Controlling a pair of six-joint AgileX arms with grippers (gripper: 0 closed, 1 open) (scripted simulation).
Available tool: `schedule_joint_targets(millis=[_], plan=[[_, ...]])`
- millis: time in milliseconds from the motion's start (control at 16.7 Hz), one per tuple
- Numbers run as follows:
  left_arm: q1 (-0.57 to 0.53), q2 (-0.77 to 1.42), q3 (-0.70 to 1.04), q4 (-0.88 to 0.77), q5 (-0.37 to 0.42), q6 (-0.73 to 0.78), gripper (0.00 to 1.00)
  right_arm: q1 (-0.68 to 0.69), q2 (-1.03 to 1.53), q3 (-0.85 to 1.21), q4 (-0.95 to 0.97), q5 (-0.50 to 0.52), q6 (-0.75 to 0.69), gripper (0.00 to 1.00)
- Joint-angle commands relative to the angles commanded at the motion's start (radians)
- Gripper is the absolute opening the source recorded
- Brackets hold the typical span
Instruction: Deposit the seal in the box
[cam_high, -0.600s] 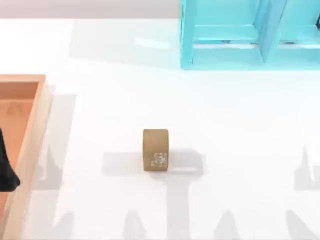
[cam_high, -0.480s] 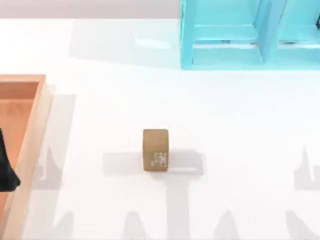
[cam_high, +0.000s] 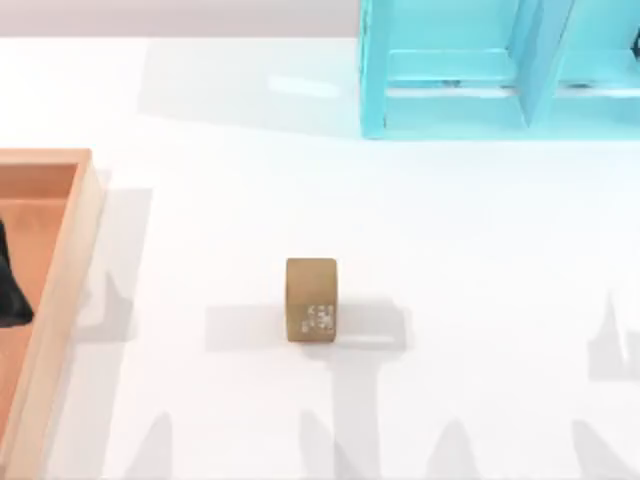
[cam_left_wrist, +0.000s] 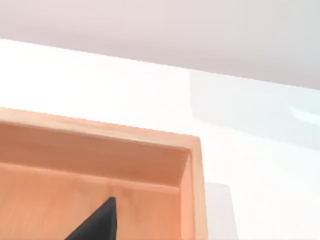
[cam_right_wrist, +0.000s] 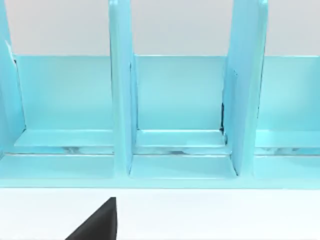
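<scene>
Top view gives one seal (cam_high: 311, 300), one box (cam_high: 62, 300) and one turquoise frame (cam_high: 500, 70) on the white table (cam_high: 450, 250). I take the seal as my landmark: it stands alone on the bare table, its white speckled mark on the face towards the near edge. The box lies well to its left, the frame beyond it to the right. My left hand (cam_high: 10, 295) is a dark shape over the box floor, holding nothing I can see; how far it is open I cannot tell. My right wrist view faces the frame.
</scene>
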Motion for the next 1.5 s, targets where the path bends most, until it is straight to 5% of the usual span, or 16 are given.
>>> schedule_joint_targets(millis=[900,1500], plan=[[-0.406,1.468,1.074,-0.996,-0.014,-0.418,1.00,0.000,0.000,0.000,0.000,0.000,0.000,1.00],[-0.649,1.769,1.594,-1.160,0.029,-0.504,1.00,0.000,0.000,0.000,0.000,0.000,0.000,1.00]])
